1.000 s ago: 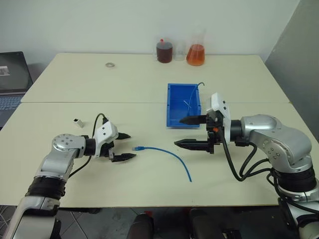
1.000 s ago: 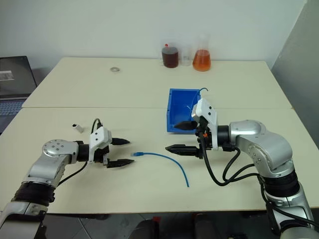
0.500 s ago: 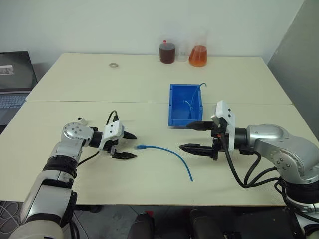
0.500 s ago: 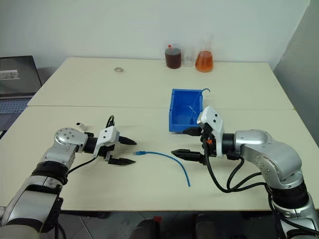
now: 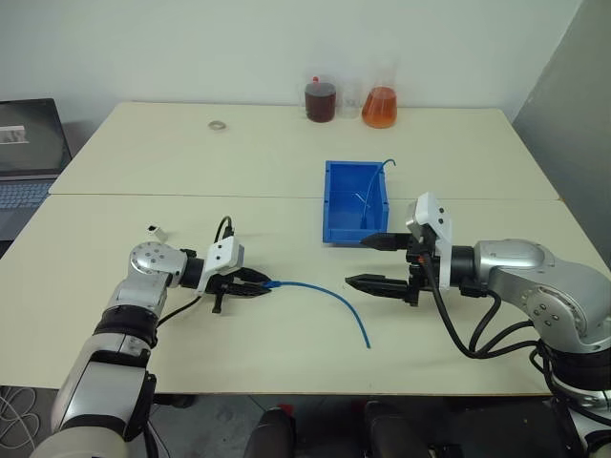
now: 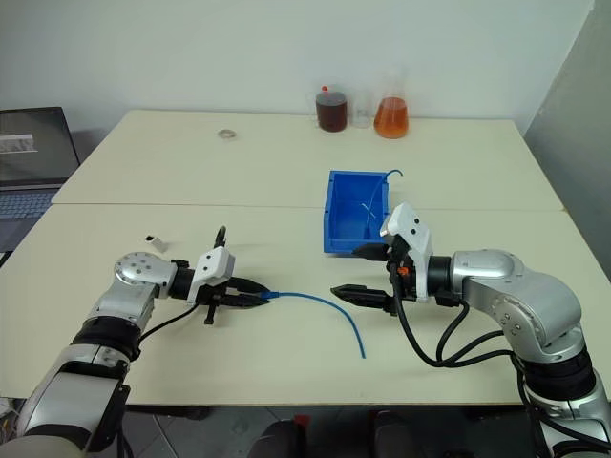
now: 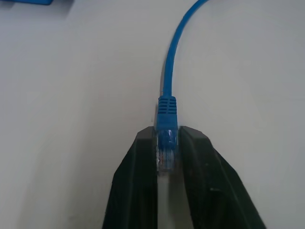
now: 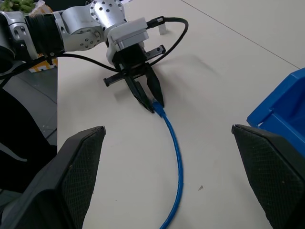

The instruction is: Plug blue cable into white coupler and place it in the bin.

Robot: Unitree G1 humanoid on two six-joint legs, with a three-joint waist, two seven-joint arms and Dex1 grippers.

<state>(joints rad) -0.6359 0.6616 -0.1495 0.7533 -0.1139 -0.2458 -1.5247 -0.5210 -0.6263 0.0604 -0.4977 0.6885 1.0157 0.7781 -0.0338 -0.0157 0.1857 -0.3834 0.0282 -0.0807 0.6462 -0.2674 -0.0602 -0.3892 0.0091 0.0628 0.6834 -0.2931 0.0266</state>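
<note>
On the near half of the table [image 5: 286,363], the left gripper [image 5: 256,282] is clamped on the plug end of the blue cable [image 5: 329,299], the clear plug squeezed between its two black fingers [image 7: 138,186] with the ribbed boot poking out just ahead of them. The right gripper [image 5: 375,261] hovers wide apart and empty, just in front of the bin [image 5: 350,200] and near the cable's middle.

To do this pickup well, I would lift slowly and keep the plug pointing straight out of the fingers, since a pinch this close to the tip could let it swivel or slip. The plug's tip must stay free for the socket, so the hold may want shifting back toward the boot. The white coupler [image 5: 152,231] lies behind the left arm, well apart from the plug; the free right gripper seems the natural one to fetch it or steady it.

The cable is thin, bright blue and short, lying in a gentle arc from the plug toward the table's near edge, its far end loose. The bin is open-topped, with a thin wire in it.
</note>
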